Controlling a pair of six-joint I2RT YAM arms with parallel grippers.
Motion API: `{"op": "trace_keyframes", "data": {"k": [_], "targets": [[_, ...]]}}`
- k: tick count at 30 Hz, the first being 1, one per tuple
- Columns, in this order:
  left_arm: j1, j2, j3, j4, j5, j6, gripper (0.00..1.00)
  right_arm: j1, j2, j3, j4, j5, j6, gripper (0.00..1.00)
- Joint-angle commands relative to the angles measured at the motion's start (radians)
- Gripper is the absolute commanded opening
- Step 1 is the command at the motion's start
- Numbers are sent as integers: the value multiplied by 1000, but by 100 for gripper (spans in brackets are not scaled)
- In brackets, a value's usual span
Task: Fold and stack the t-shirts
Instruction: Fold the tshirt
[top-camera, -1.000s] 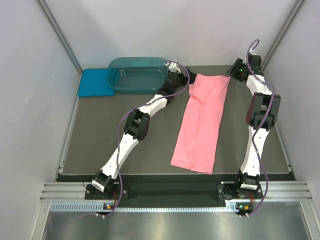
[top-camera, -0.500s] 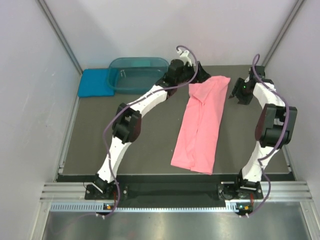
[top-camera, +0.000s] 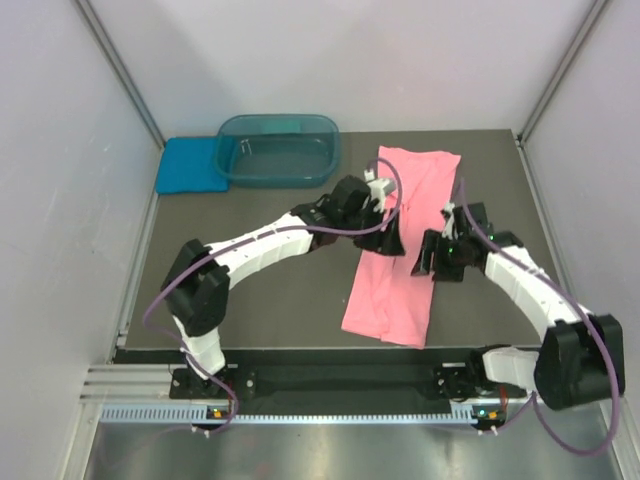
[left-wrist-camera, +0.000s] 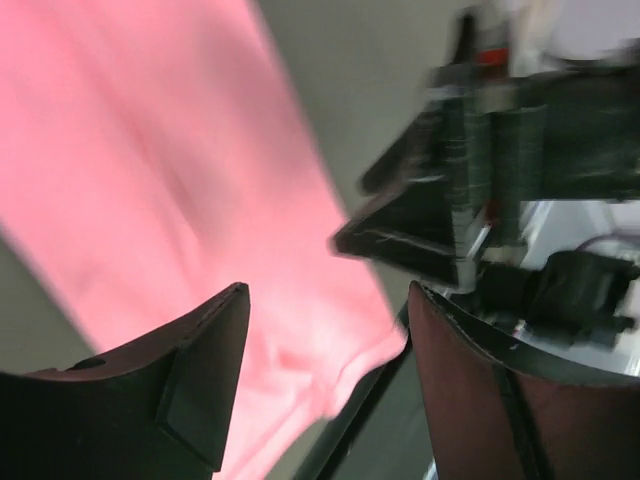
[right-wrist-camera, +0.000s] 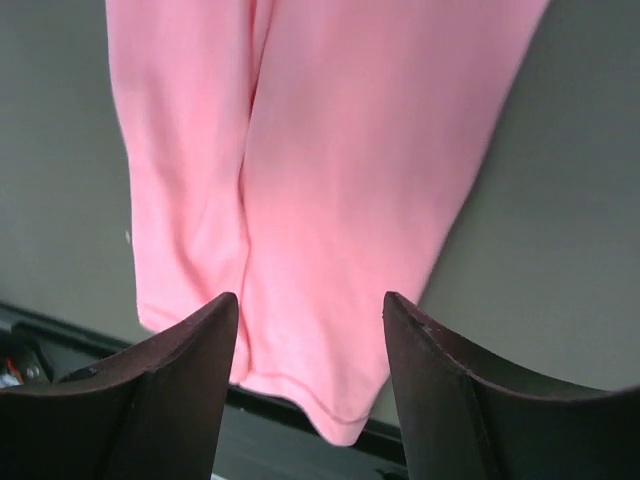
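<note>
Both open and empty, left gripper (top-camera: 391, 240) and right gripper (top-camera: 429, 256) are hovering at 9 and 3 o'clock of pink shirt (top-camera: 392, 295); likely next: pinch edges, fold crosswise.

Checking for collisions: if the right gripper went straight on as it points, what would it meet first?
Probably the pink t-shirt, near its hem: the right gripper points at that cloth, jaws open. Depth is unclear.

Pink tee (left-wrist-camera: 150, 150) blurry in L-wrist view
</note>
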Motion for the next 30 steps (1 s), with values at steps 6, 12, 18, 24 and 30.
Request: {"op": "trace_keyframes", "data": {"k": [6,12,18,24,30], "targets": [[23,-238,-372,-240,-76,-41,73,143,-299,-272,-33,-31,210,58],[36,-305,-539,-186,-51,-142,72,151,-381,-406,-35,-72,280,56],[46,-263,-590,-133,24,-204,62,151,-421,-469,-32,-77,304,53],[48,-223,-639,-104,67,-262,55,152,-444,-510,-39,-85,310,47],[48,-173,-667,-7,118,-325,56,157,-482,-515,-76,-74,308,44]]}}
